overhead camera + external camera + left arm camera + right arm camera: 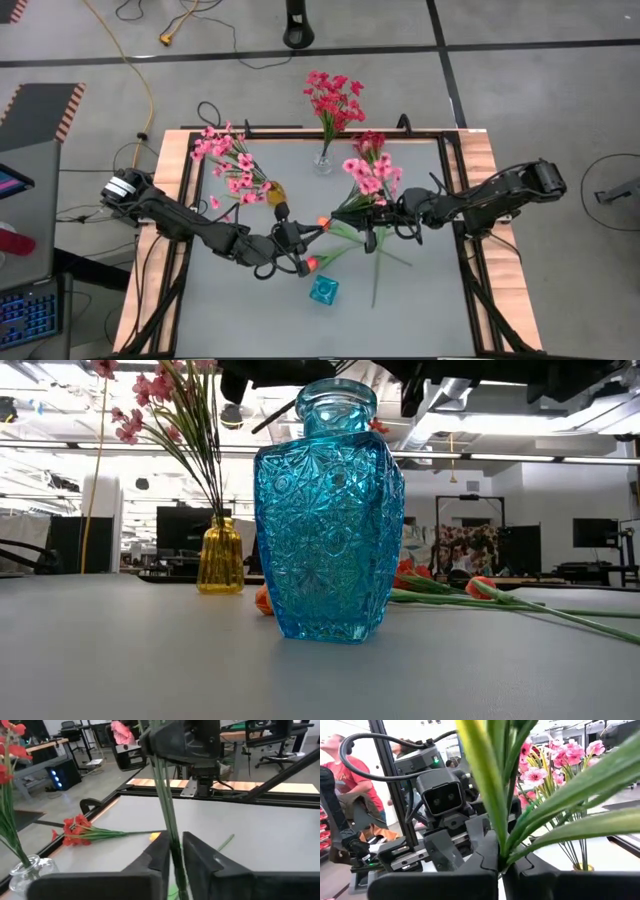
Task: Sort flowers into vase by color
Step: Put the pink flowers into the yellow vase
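At mid-worktop my left claw [300,238] and right claw [390,212] meet on one flower: the left is pinched shut around its thin green stems, the right clamped on the leafy green stalk [507,815] (its fingers closed tight at the base of the leaves). An orange bud [322,221] shows between the two claws, and a second orange tulip [312,263] lies just beside the blue cut-glass vase [323,291] near the front edge. Pink sprays [232,165] stand in the yellow vase [276,192] at left; dark-red blossoms [333,98] fill the clear vase [323,161] at the far side. Green stems [378,262] lie loose on the grey worktop [420,310], right of centre.
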You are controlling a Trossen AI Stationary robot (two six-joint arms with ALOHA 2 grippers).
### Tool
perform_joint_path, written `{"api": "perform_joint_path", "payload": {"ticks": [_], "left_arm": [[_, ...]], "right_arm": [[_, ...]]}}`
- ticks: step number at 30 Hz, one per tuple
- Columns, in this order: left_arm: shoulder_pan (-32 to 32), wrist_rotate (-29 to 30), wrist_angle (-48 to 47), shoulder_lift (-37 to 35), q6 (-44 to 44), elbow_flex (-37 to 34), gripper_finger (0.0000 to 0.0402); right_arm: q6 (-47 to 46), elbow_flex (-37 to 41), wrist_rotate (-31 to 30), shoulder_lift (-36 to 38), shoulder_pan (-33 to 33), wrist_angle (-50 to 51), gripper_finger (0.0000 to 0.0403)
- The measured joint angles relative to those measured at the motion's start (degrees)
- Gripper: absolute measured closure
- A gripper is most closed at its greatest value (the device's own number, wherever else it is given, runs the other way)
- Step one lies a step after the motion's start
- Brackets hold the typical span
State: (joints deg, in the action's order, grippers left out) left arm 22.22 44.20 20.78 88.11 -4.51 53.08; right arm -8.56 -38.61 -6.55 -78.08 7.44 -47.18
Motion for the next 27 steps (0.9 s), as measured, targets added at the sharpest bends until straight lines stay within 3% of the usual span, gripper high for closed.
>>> {"api": "perform_joint_path", "payload": {"ticks": [7,12,18,27], "left_arm": [[1.2,-0.8,-6.0,-4.4,-0.3,0.0,0.028],[3.4,-0.3,-16.0,-11.1,-6.0,0.0,0.0272],[7.7,2.0,-27.0,-15.9,-8.8,0.0,0.03],[13.3,5.0,-37.0,-15.3,-14.1,-0.8,0.0395]], "right_arm": [[1.1,0.0,-0.5,0.0,-0.1,0.2,0.0379],[3.3,-2.2,-1.2,0.0,-0.5,2.4,0.0379],[6.5,-6.4,-1.2,0.0,-2.5,6.9,0.0377],[9.0,-8.7,-1.1,0.0,-8.7,8.7,0.0377]]}}
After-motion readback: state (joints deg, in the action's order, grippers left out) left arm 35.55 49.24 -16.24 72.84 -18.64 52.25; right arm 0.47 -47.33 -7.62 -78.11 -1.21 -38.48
